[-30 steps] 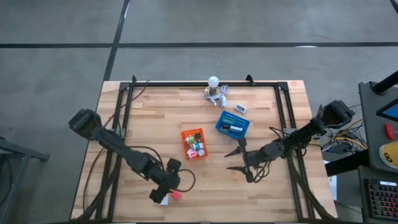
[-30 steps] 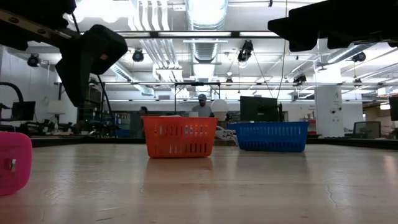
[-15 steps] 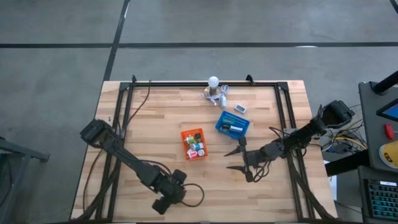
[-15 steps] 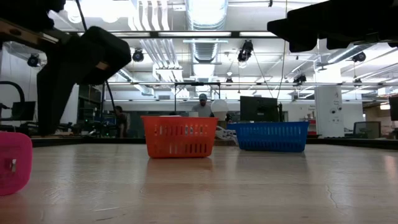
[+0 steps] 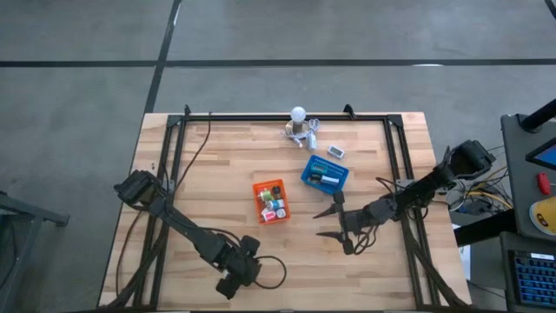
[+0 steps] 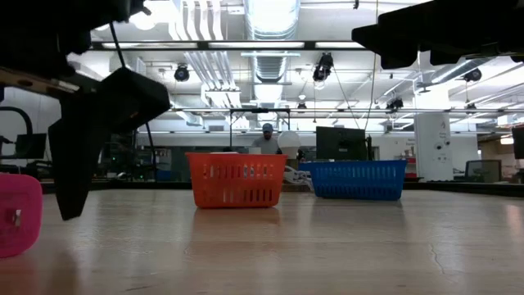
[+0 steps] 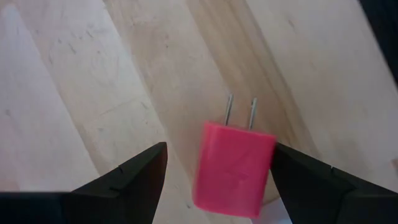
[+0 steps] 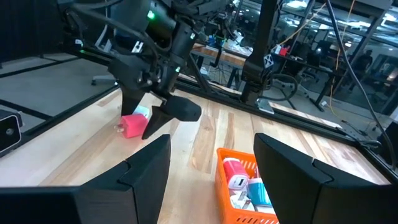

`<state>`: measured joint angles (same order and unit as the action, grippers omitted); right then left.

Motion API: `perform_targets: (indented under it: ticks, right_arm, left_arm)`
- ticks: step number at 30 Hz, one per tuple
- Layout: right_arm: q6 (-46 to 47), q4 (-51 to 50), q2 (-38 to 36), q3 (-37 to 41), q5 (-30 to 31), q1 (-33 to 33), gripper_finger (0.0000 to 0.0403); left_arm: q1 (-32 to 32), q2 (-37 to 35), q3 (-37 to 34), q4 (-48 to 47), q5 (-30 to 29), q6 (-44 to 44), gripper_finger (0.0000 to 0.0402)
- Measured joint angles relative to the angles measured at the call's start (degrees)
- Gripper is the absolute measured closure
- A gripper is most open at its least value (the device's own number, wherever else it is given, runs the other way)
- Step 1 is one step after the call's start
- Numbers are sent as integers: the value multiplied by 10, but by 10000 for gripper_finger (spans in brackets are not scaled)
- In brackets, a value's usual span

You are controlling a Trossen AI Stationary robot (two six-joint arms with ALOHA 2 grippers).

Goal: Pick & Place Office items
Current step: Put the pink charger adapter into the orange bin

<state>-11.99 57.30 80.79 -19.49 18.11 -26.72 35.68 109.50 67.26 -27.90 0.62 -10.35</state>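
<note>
Left gripper hangs low over the table at about seven o'clock, fingers spread wide and holding nothing. Between them lies a pink plug block (two metal prongs showing), flat on the wood. Right gripper, at four o'clock, waits open and empty. Other office items sit in the orange tray at centre and the blue tray toward one o'clock.

Overhead light even, my high view bright, soft shadows. Low view: ceiling lamps glare, arms silhouetted black against them. Left wrist view: plug soft, slightly out of focus.
</note>
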Motion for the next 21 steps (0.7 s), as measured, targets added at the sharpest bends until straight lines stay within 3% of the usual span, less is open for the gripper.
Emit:
perform_targets:
  ticks: [11,15,19,21]
  right_arm:
    - [0,0,0,0,0,0,177]
    - [0,0,0,0,0,0,177]
    - [0,0,0,0,0,0,177]
    - [0,0,0,0,0,0,177]
  left_arm:
    - [1,19,0,4,-4,-42,128]
    - [1,19,0,6,-6,-64,176]
    - [4,19,0,7,-11,-66,253]
    - [7,19,-1,10,-11,-60,257]
